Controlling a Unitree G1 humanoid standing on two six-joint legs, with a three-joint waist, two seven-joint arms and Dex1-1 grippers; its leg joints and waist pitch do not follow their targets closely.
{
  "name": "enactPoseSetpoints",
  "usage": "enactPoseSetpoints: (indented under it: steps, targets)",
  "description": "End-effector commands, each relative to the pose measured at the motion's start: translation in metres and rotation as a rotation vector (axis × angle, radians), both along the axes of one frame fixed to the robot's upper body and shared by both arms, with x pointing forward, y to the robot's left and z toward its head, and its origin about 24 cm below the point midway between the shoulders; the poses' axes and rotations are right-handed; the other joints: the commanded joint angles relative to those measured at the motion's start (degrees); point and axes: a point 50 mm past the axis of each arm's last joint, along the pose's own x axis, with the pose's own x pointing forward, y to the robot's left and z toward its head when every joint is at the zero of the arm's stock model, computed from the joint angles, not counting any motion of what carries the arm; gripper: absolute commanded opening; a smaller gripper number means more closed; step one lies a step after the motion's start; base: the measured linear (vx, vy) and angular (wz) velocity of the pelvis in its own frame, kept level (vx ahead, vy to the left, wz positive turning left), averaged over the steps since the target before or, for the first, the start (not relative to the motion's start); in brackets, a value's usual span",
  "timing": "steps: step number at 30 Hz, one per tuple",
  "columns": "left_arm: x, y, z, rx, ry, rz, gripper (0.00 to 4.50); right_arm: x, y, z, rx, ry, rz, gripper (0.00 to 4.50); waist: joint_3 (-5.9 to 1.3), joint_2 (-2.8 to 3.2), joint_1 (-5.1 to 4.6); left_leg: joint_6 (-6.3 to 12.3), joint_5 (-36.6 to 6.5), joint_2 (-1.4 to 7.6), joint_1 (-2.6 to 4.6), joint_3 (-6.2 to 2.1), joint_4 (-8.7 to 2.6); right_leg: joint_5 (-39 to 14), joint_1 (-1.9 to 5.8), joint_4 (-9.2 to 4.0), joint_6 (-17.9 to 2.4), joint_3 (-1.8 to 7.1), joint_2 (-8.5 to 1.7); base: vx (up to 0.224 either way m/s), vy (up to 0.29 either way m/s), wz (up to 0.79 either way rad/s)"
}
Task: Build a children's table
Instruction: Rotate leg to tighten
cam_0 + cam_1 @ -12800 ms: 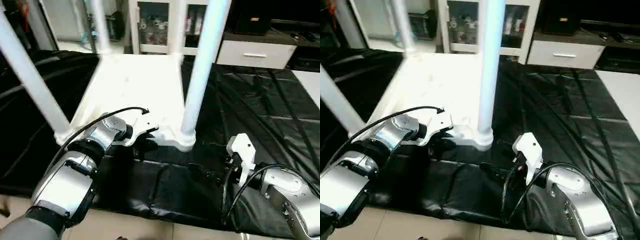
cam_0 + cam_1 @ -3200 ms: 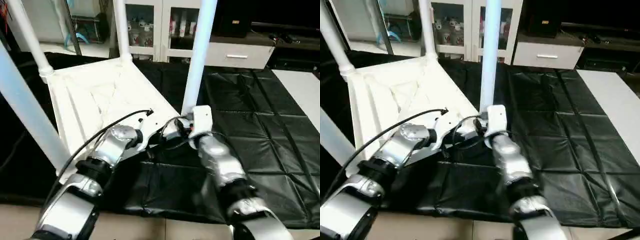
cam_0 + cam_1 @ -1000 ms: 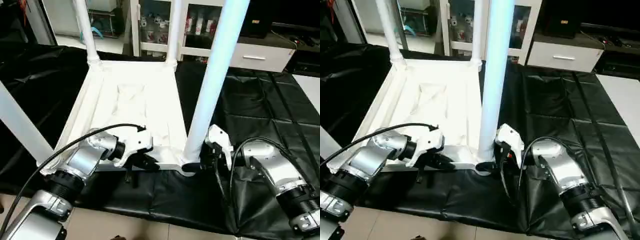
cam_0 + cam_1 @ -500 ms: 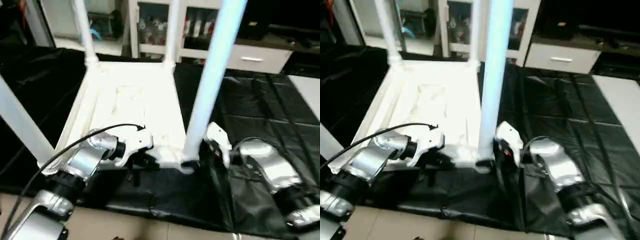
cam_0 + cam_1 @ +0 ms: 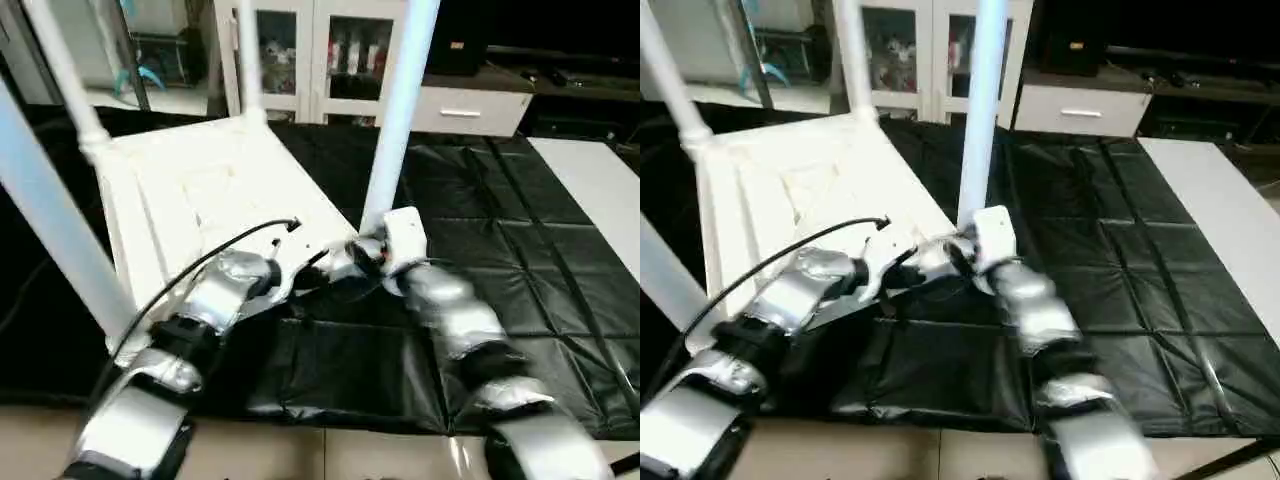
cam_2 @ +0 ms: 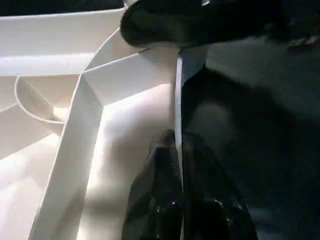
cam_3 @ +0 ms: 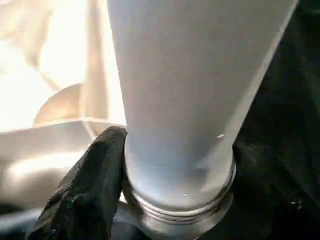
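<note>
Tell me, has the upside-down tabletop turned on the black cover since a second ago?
Yes. The tabletop has swung round: its edges ran square to the black cover's front edge, and now sit skewed, near corner toward the cover's middle.

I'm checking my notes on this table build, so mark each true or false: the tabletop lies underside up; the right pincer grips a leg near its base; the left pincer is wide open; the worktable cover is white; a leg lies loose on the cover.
1. The tabletop lies underside up: true.
2. The right pincer grips a leg near its base: true.
3. The left pincer is wide open: false, it is shut on the tabletop's rim.
4. The cover is white: false, black.
5. A leg lies loose on the cover: false, the legs in view stand upright in the tabletop's corners.
</note>
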Motion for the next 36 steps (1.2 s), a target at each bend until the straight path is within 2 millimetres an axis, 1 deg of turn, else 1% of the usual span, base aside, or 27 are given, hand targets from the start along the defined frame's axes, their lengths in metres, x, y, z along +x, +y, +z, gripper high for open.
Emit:
enactPoseSetpoints:
  steps: [1, 2, 4, 5, 6, 8, 9, 11, 12, 14, 16, 17, 18, 19, 20, 21, 22, 24, 25, 26, 27, 28, 29, 31, 32, 33, 36]
  targets:
    - [0.009, 0.005, 0.005, 0.016, -0.077, 0.112, 0.0, -0.009, 0.019, -0.014, -0.071, 0.05, 0.004, 2.69, -3.08, 0.14, 0.11, -1.7, -23.23, 0.3, 0.63, -0.22, -4.94, -23.4, 1.8, -4.47, -8.66, 1.08, -1.89, 0.0, 0.0, 0.0]
    - [0.009, 0.005, 0.004, 0.025, -0.081, 0.115, 0.0, -0.009, 0.024, -0.014, -0.064, 0.046, 0.007, 2.69, -3.18, -0.03, 0.28, -1.26, -23.03, 0.23, 0.59, -0.11, -4.9, -22.89, 1.95, -4.37, -8.58, 1.13, -1.93, 0.0, 0.0, 0.0]
    - [0.01, 0.005, 0.004, 0.026, -0.084, 0.12, 0.0, -0.009, 0.035, -0.01, -0.005, 0.027, 0.007, 2.69, -3.18, 0.05, 0.43, -0.74, -22.24, 0.31, 0.59, 0.02, -4.87, -21.49, 1.94, -4.33, -8.81, 1.3, -2.02, 0.0, 0.0, 0.0]
    - [0.01, 0.005, 0.004, 0.024, -0.085, 0.121, 0.0, -0.009, 0.038, -0.008, 0.007, 0.021, 0.016, 2.69, -3.23, 0.07, 0.46, -0.65, -21.84, 0.33, 0.55, 0.06, -4.89, -20.83, 2.01, -4.24, -8.97, 1.34, -2.03, 0.0, 0.0, 0.0]
    - [0.01, 0.006, 0.005, 0.022, -0.087, 0.122, 0.0, -0.009, 0.041, -0.006, 0.026, 0.013, 0.03, 2.69, -3.29, -0.18, 0.62, -0.29, -20.75, 0.36, 0.44, 0.13, -4.89, -19.59, 2.2, -4.02, -9.28, 1.35, -2.03, 0.0, 0.0, 0.0]
    - [0.01, 0.013, 0.006, 0.024, -0.1, 0.12, 0.0, -0.004, 0.039, 0.005, 0.107, -0.048, 0.05, 2.69, -3.3, -0.12, 0.71, 0.26, -19.88, 0.39, 0.39, 0.26, -4.87, -18.75, 2.34, -4.01, -9.57, 1.4, -2.08, 0.0, 0.0, 0.0]
    - [0.009, 0.014, 0.006, 0.026, -0.103, 0.119, 0.0, -0.003, 0.037, 0.006, 0.111, -0.057, 0.045, 3.04, -3.33, -0.13, 0.71, 0.36, -19.3, 0.39, 0.35, 0.31, -4.85, -18.18, 2.38, -3.94, -9.69, 1.44, -2.06, 0.0, 0.0, 0.0]
    - [0.007, 0.018, 0.007, 0.032, -0.102, 0.088, 0.0, 0.002, 0.023, 0.012, 0.089, -0.099, 0.041, 3.39, -3.35, 0.44, 0.77, 0.41, -18.56, 0.4, 0.43, 0.37, -4.85, -16.92, 2.4, -3.84, -10.17, 1.48, -1.95, 0.0, 0.0, 0.0]
    - [0.006, 0.019, 0.007, 0.032, -0.101, 0.081, 0.0, 0.002, 0.019, 0.013, 0.083, -0.107, 0.044, 3.39, -3.4, 0.24, 0.67, 0.66, -18.13, 0.44, 0.06, 0.32, -4.87, -16.23, 2.76, -3.71, -10.37, 1.41, -1.93, 0.0, 0.0, 0.0]
    - [0.002, 0.022, 0.007, 0.028, -0.088, 0.034, 0.0, 0.002, -0.001, 0.015, 0.055, -0.122, 0.084, 3.56, -3.58, 0.36, 0.58, 0.55, -15.08, 0.41, -0.68, 0.17, -4.86, -14.65, 3.38, -3.33, -9.83, 1.26, -1.94, 0.0, 0.0, 0.0]
    - [0.0, 0.023, 0.007, 0.027, -0.087, 0.017, 0.0, 0.001, -0.006, 0.014, 0.047, -0.123, 0.102, 3.81, -3.66, 0.37, 0.8, 0.87, -14.34, 0.6, -0.2, 0.32, -4.68, -12.81, 3.03, -3.33, -10.48, 1.31, -1.93, 0.0, 0.0, 0.0]
    - [-0.003, 0.025, 0.006, 0.022, -0.063, -0.009, 0.0, -0.002, -0.016, 0.014, 0.048, -0.114, 0.16, 3.87, -3.91, 0.15, 0.95, 1.58, -12.1, 0.5, -0.02, 0.56, -4.33, -8.13, 3.25, -2.83, -12.39, 1.35, -1.71, 0.054, -0.002, 0.02]
    - [-0.003, 0.025, 0.006, 0.022, -0.059, -0.012, 0.0, -0.002, -0.017, 0.014, 0.048, -0.113, 0.168, 3.93, -3.94, 0.21, 1.15, 1.99, -10.93, 0.55, -0.08, 0.57, -4.24, -6.1, 3.35, -2.55, -12.91, 1.36, -1.76, 0.0, 0.0, 0.0]
    - [-0.01, 0.028, 0.007, 0.014, -0.027, -0.099, 0.0, -0.009, -0.032, 0.016, 0.044, -0.11, 0.28, 4.01, -3.84, -0.15, 1.18, 3.03, -9.76, 0.5, -0.3, 0.63, -4.24, -4.3, 3.54, -2.38, -13.67, 1.28, -1.66, 0.0, 0.0, 0.0]
    - [-0.013, 0.03, 0.007, 0.008, -0.012, -0.126, 0.0, -0.011, -0.037, 0.018, 0.033, -0.113, 0.315, 4.01, -3.89, -0.09, 1.48, 3.47, -9.23, 0.56, -0.28, 0.57, -4.15, -3.51, 3.74, -2.23, -13.84, 1.25, -1.76, 0.0, 0.0, 0.0]
    - [-0.021, 0.031, 0.007, -0.018, 0.022, -0.221, 0.0, -0.016, -0.046, 0.02, 0.018, -0.105, 0.386, 4.24, -3.84, -0.01, 1.51, 4.27, -9.04, 0.69, -0.2, 0.65, -4.11, -2.7, 3.55, -2.18, -14.4, 1.34, -1.84, 0.0, 0.0, 0.0]
    - [-0.027, 0.031, 0.006, -0.037, 0.044, -0.286, 0.0, -0.019, -0.052, 0.022, 0.01, -0.097, 0.428, 4.24, -3.75, -0.05, 1.74, 4.6, -9.32, 0.69, 0.01, 0.75, -4.09, -3.74, 3.49, -2.31, -14.64, 1.33, -1.76, 0.0, 0.0, 0.0]
    - [-0.032, 0.033, 0.005, -0.045, 0.079, -0.324, 0.0, -0.023, -0.056, 0.023, 0.011, -0.085, 0.477, 4.36, -3.68, 0.0, 2.02, 4.74, -10.09, 0.9, 0.15, 0.85, -4.13, -4.56, 3.3, -2.34, -14.78, 1.46, -1.8, 0.0, 0.0, 0.0]
    - [-0.033, 0.033, 0.005, -0.046, 0.081, -0.326, 0.0, -0.024, -0.057, 0.023, 0.011, -0.083, 0.48, 4.36, -3.65, 0.11, 2.02, 4.14, -10.71, 0.95, 0.25, 0.82, -4.25, -5.5, 3.13, -2.38, -14.95, 1.46, -1.84, 0.0, 0.0, 0.0]
    - [-0.036, 0.035, 0.002, -0.031, 0.099, -0.36, 0.0, -0.03, -0.062, 0.024, -0.02, -0.069, 0.581, 4.36, -3.58, 0.87, 2.09, 3.49, -11.42, 0.91, 0.41, 0.83, -4.25, -6.21, 2.93, -2.43, -15.02, 1.49, -1.82, 0.0, 0.0, 0.0]
    - [-0.039, 0.036, 0.0, -0.016, 0.114, -0.398, 0.0, -0.039, -0.068, 0.025, -0.045, -0.047, 0.691, 4.36, -3.52, 0.15, 2.17, 2.88, -12.41, 1.04, 0.58, 0.93, -4.27, -7.05, 2.98, -2.68, -14.58, 1.48, -1.69, 0.0, 0.0, 0.0]
    - [-0.041, 0.037, -0.002, -0.006, 0.122, -0.426, 0.0, -0.045, -0.071, 0.025, -0.061, -0.027, 0.767, 4.36, -3.45, 0.17, 2.78, 3.06, -13.52, 1.09, 0.73, 0.95, -4.26, -7.96, 3.07, -2.73, -14.16, 1.49, -1.68, 0.0, 0.0, 0.0]
    - [-0.043, 0.037, -0.002, -0.01, 0.139, -0.444, 0.0, -0.049, -0.073, 0.025, -0.061, -0.01, 0.821, 4.36, -3.28, -0.22, 2.97, 3.08, -14.38, 1.09, 0.54, 1.05, -4.41, -9.53, 3.06, -2.84, -13.51, 1.61, -1.81, 0.0, 0.0, 0.0]
    - [-0.047, 0.036, -0.001, -0.033, 0.189, -0.484, 0.0, -0.058, -0.074, 0.027, -0.069, 0.027, 0.934, 4.36, -3.19, -0.19, 3.38, 2.75, -15.83, 1.15, 0.68, 0.99, -4.51, -13.27, 2.94, -3.17, -12.46, 1.69, -2.04, 0.0, 0.0, 0.0]
    - [-0.048, 0.036, -0.001, -0.038, 0.197, -0.49, 0.0, -0.059, -0.075, 0.027, -0.07, 0.036, 0.946, 4.36, -3.12, -0.39, 3.28, 2.61, -16.08, 1.16, 0.58, 0.95, -4.58, -14.12, 2.97, -3.17, -12.3, 1.69, -2.05, 0.0, 0.0, 0.0]
    - [-0.052, 0.035, -0.001, -0.049, 0.228, -0.52, 0.0, -0.063, -0.075, 0.025, -0.086, 0.068, 0.994, 4.36, -3.08, -0.66, 3.28, 2.06, -16.96, 1.25, 0.54, 0.82, -4.72, -17.28, 2.93, -3.44, -11.53, 1.63, -2.2, 0.0, 0.0, 0.0]
    - [-0.055, 0.034, -0.001, -0.053, 0.245, -0.537, 0.0, -0.067, -0.075, 0.024, -0.11, 0.093, 1.047, 4.36, -3.16, -0.49, 3.34, 1.76, -16.17, 1.3, 0.58, 0.74, -4.66, -16.94, 2.75, -3.36, -11.55, 1.71, -2.25, 0.0, 0.0, 0.0]
